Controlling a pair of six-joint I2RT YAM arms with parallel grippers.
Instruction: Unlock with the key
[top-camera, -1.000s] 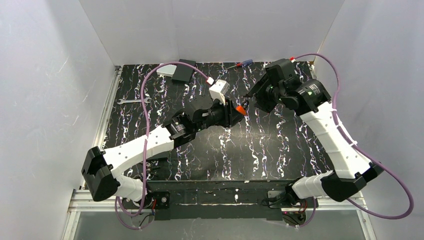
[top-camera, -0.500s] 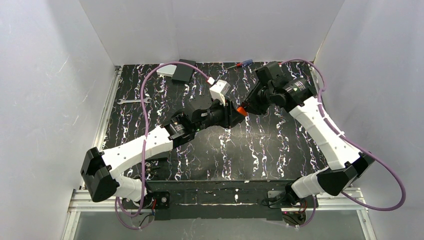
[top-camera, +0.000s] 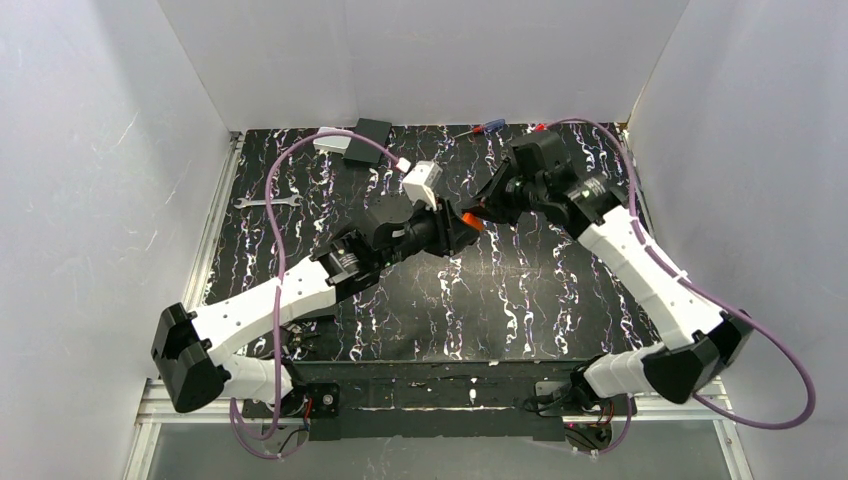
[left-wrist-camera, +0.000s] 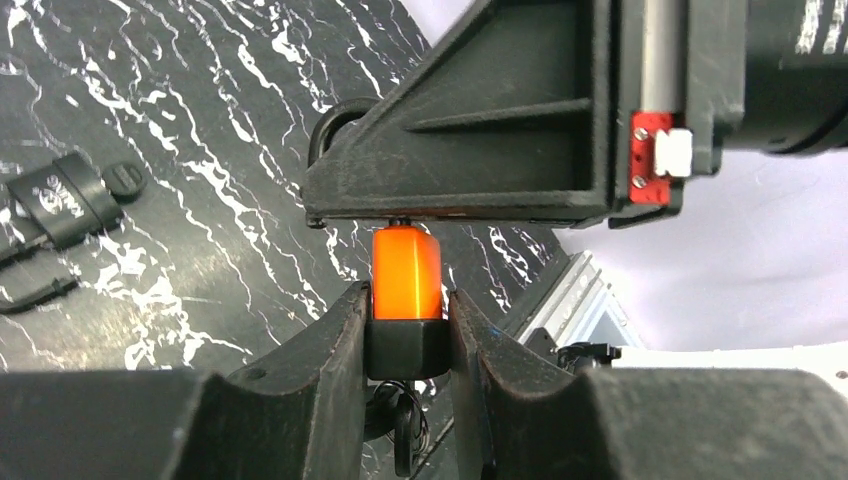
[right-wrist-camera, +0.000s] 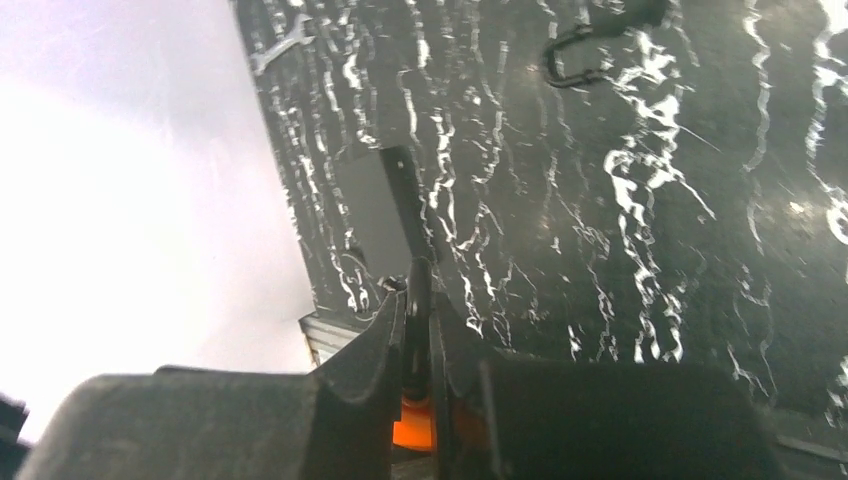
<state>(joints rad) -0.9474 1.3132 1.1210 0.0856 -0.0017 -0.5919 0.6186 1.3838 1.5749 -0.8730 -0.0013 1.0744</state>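
— Where is the key?

— Pinched in my right gripper (right-wrist-camera: 418, 322). In the right wrist view its fingers (right-wrist-camera: 385, 335) stand almost together, with only a thin dark sliver between them. I take that for the key (right-wrist-camera: 417, 285), seen edge-on. A patch of orange shows just beneath it.

— And the lock?

— My left gripper (left-wrist-camera: 405, 312) is clamped on the orange lock (left-wrist-camera: 405, 268), holding it up off the bench (top-camera: 560, 300), above the middle and a little toward the far side. The lock's orange end faces the right gripper, which sits right against that end.

— How do they line up?

— The grippers meet crosswise. The key's long axis seems to run along the lock's own, straight from one gripper to the other. So I judge the next move to be a twist of the right wrist about that line while the left holds firm. The right arm is the one on the key.

— What can't you make out?

— The blade and the keyhole. From the left wrist the right gripper's body covers them, and only a small dark stub shows above the orange. I cannot tell whether the key is fully in. From above, the joint is too small to read. A dim loop (left-wrist-camera: 400, 425) hangs below the lock, perhaps its shackle.
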